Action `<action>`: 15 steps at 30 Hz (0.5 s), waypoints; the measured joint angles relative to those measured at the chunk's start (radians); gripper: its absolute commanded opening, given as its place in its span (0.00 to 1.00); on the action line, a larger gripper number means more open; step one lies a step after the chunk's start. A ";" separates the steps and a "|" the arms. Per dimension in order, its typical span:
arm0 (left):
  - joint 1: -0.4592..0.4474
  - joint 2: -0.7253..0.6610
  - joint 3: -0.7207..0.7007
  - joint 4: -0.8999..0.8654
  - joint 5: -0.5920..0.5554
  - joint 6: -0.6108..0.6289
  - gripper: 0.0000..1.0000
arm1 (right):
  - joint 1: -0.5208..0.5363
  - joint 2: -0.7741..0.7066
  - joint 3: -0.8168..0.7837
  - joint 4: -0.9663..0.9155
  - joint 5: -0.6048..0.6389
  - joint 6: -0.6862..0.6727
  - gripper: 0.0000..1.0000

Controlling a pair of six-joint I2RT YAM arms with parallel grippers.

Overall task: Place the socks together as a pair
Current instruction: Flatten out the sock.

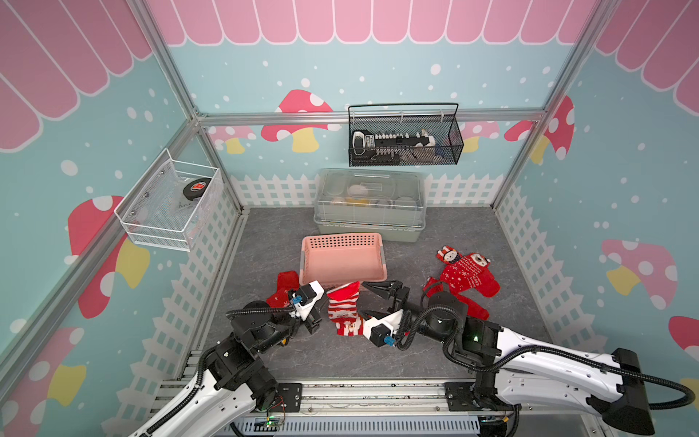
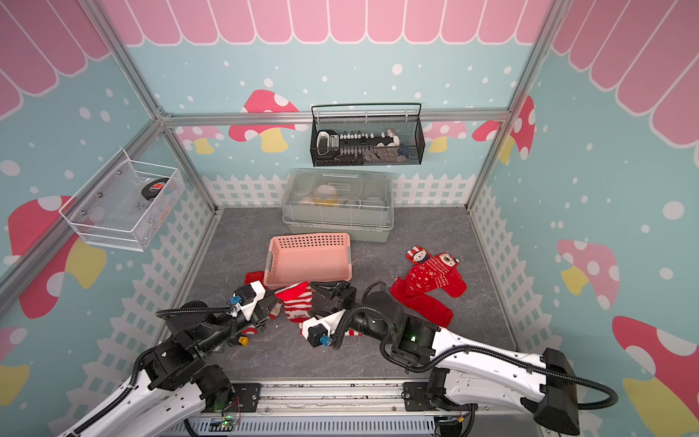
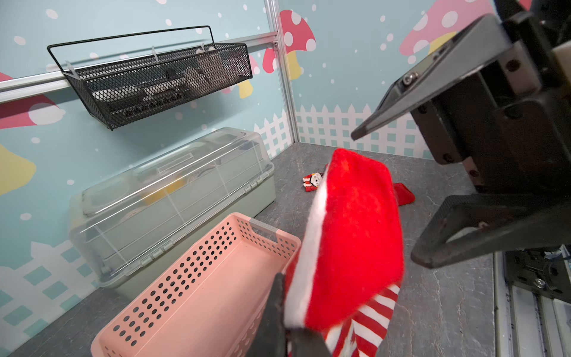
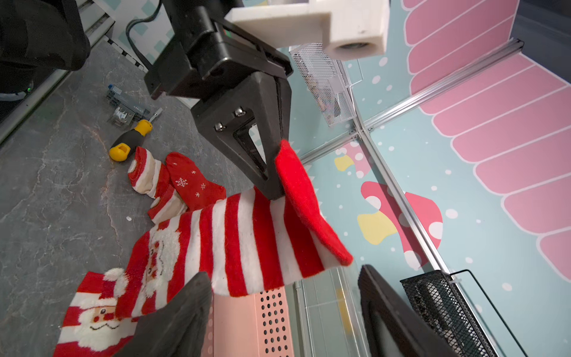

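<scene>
Grey marbled surface [image 1: 302, 355] lies between teal walls [image 1: 378, 75] painted with mushrooms. In both top views the striped sock [image 1: 342, 302] is near the middle, a little toward the front edge, just in front of the pink basket [image 1: 342, 242]. A snowflake pair [image 1: 467, 274] lies well apart, toward the right edge. The left arm [image 1: 212, 382] reaches in low from the front left corner and the right arm [image 1: 529, 348] from the front right. Both wrists are bent toward the sock.

In the left wrist view the right pincer [image 3: 384, 197] stands wide just beside the red toe, with nothing gripped.

In the right wrist view the left pincer [image 4: 273, 188] is closed tight on that toe, so the sock slopes down to its Santa cuff on the surface. Two Santa faces show there; I cannot tell whether a second sock lies beneath. A rolled striped sock [image 4: 148, 176] lies near a screwdriver [image 4: 133, 139].

I judge that the sock is lifted for pairing. Next, the right pincer should close on its lower part, so that both arms can lay it flat on its partner.
</scene>
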 measured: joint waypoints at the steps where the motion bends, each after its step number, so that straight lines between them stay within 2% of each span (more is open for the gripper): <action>1: 0.000 0.001 0.000 -0.003 0.005 0.000 0.00 | 0.003 0.016 0.014 0.000 0.000 -0.019 0.73; 10: 0.000 0.028 0.000 -0.022 0.037 0.000 0.00 | 0.013 0.084 0.079 0.020 -0.003 -0.086 0.65; 12: 0.000 0.034 0.000 -0.030 0.043 0.000 0.00 | 0.016 0.097 0.097 0.017 -0.009 -0.089 0.59; 15: 0.000 0.033 0.000 -0.038 0.044 0.001 0.00 | 0.017 0.117 0.113 0.020 -0.012 -0.095 0.41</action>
